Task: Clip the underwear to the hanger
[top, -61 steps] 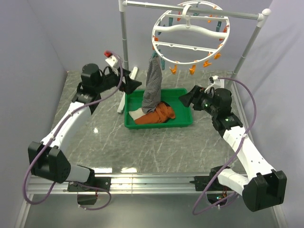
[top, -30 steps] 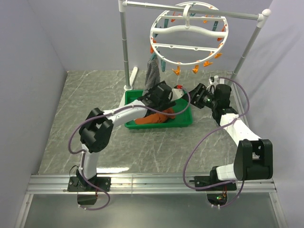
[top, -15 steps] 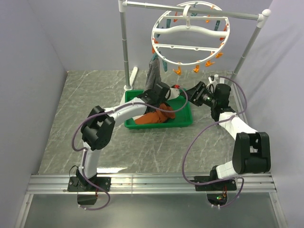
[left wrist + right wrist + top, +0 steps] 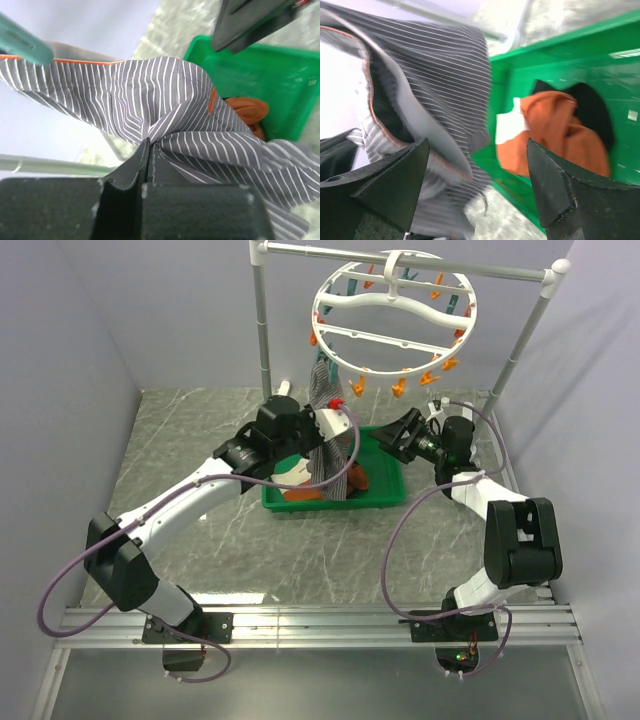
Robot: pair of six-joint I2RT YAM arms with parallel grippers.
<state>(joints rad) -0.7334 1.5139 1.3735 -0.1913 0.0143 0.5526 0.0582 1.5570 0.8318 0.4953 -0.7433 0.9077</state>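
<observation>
Top external view, green tray [image 4: 386,502] holding orange garment [image 4: 550,127] beneath both grippers, left gripper [image 4: 149,146] pinching the hanging striped underwear [image 4: 329,452] below the hanger [image 4: 392,312], right gripper [image 4: 477,149] spread wide just beside the cloth.

I work over a table [image 4: 190,450] with a grey, marble-veined top. My left arm [image 4: 180,510] and right arm [image 4: 520,550] are bolted to a metal rail [image 4: 320,622] along its near edge. Toward the back, about midway across, a green plastic tray [image 4: 385,502] sits flat on it. A white-and-grey rack [image 4: 300,251] stands there too, with its left post [image 4: 262,340] just behind the tray's left corner and its right post [image 4: 518,355] at the back right.
</observation>
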